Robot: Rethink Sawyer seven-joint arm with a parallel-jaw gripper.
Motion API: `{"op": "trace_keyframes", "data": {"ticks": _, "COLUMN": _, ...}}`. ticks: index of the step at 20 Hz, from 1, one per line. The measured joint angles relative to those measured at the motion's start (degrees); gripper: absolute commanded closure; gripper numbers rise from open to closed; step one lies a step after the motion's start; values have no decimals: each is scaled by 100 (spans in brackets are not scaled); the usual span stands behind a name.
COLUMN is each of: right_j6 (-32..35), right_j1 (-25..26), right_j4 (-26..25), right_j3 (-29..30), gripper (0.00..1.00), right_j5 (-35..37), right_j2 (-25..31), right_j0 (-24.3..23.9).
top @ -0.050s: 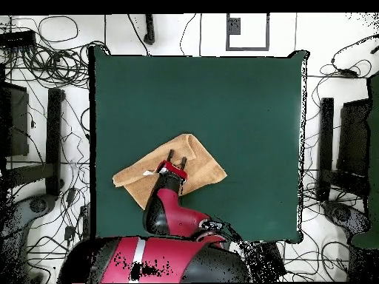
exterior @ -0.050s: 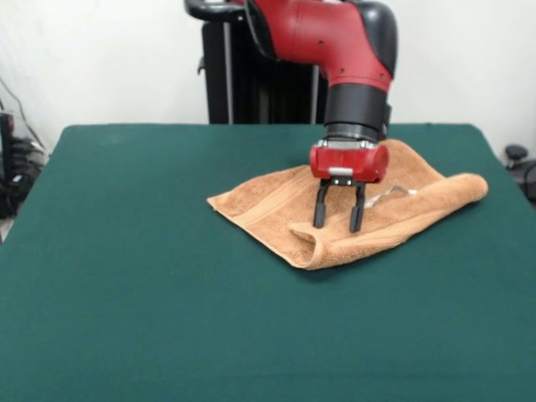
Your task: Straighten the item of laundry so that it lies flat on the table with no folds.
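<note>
The table comes first, since its big dark green top fills the bottom of the front view right up to the camera. It is the biggest thing here and much wider than the towel. Next in size is the red and black arm, which comes down from the top middle of the frame. Then comes the towel, a soft orange-tan cloth lying on the table a little right of the middle of the front view. In the overhead view the towel sits lower left of the middle, close to the bottom edge of the table. The towel is not flat. Its front edge is doubled over into a thick fold, and its right end is rolled up like a tube. The gripper hangs just over the middle of the towel with its two black fingers spread apart and nothing between them. To do this step well, I think it should go down on the loose top layer only, pinch it near the folded edge, and pull it outward slowly and low so the fold opens without dragging the whole towel. A small white label shows just right of the gripper, too small to read. I see no other writing.
</note>
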Motion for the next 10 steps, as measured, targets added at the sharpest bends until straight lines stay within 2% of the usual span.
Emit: {"op": "trace_keyframes", "data": {"ticks": 10, "right_j6": 0, "right_j1": -68, "right_j4": 13, "right_j3": -90, "gripper": 0, "right_j5": 0, "right_j2": -1, "right_j0": -69}}
